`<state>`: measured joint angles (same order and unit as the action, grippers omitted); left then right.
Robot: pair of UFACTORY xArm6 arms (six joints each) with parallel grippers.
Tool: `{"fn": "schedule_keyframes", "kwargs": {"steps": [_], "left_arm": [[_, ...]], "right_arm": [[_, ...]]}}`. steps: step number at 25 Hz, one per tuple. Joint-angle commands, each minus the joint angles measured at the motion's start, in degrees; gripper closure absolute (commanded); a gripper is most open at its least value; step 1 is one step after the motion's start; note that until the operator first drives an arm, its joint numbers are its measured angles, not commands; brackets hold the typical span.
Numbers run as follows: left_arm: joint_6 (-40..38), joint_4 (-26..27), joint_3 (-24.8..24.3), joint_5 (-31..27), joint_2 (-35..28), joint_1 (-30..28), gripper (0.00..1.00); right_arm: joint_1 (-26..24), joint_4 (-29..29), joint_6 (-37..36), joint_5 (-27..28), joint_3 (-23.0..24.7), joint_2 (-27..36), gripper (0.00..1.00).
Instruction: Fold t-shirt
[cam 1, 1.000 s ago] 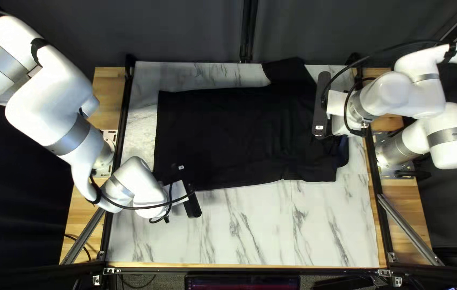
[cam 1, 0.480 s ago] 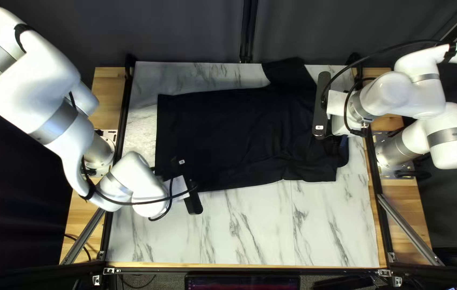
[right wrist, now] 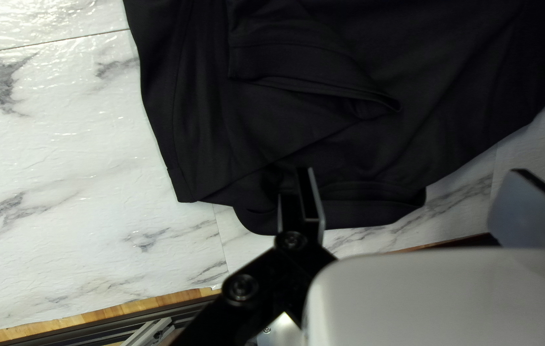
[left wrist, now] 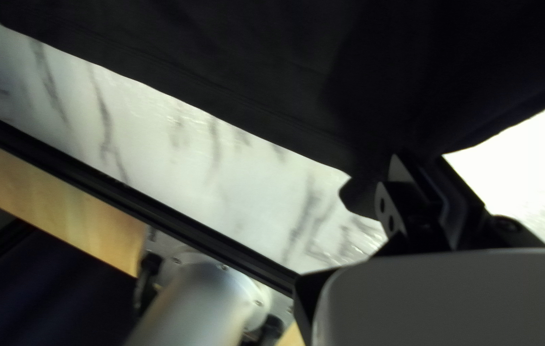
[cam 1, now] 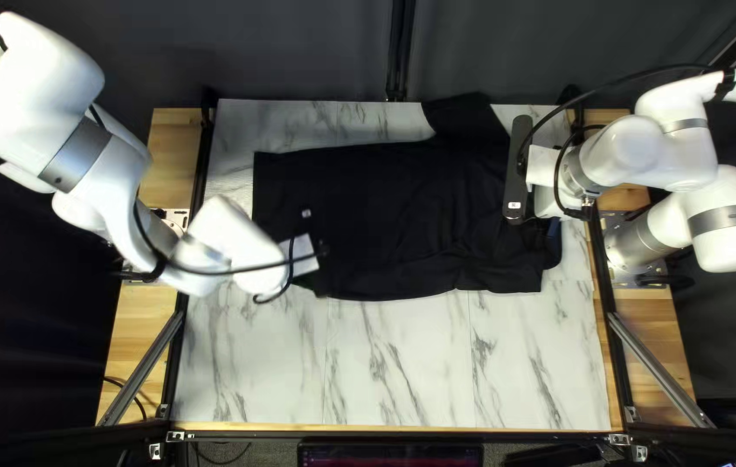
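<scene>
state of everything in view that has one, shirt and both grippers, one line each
t-shirt: not fully folded, wrinkled toward the right arm
far sleeve: sticking out from the shirt's far side
left gripper: shut on the shirt's edge
right gripper: open, fingers wide apart

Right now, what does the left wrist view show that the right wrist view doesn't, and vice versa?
Left wrist only: left end effector, closed on a bit of the shirt; left arm's base.
Right wrist only: right end effector, open, fingers wide apart; a sleeve opening.
Both: shirt, marbled tabletop, wood edge, dark rail.
</scene>
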<state>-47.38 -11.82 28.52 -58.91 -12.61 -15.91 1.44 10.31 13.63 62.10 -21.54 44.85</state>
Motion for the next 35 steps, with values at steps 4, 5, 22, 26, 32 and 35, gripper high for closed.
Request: {"fn": "schedule_keyframes", "kwargs": {"steps": [4, 5, 22, 26, 32, 35], "left_arm": [[-2.6, 1.6, -2.5, 1.8, 1.9, -0.1, 0.70], [-3.1, 1.9, -2.6, 1.4, 1.7, -0.5, 0.66], [-4.0, -1.1, 3.7, -3.0, 3.4, -0.6, 0.00], [-0.9, -1.9, 6.2, 0.4, 7.3, 1.0, 0.00], [3.9, -2.7, 12.0, 1.5, 14.7, 4.2, 0.00], [6.6, -2.8, 15.0, -1.3, 16.7, 5.9, 0.00]], "right_arm": [[0.0, 0.0, 0.0, 0.0, 0.0, 0.0, 0.00], [0.0, 0.0, 0.0, 0.0, 0.0, 0.0, 0.00], [0.0, 0.0, 0.0, 0.0, 0.0, 0.0, 0.00], [0.0, 0.0, 0.0, 0.0, 0.0, 0.0, 0.00], [0.0, 0.0, 0.0, 0.0, 0.0, 0.0, 0.00], [0.0, 0.0, 0.0, 0.0, 0.0, 0.0, 0.00]]}}
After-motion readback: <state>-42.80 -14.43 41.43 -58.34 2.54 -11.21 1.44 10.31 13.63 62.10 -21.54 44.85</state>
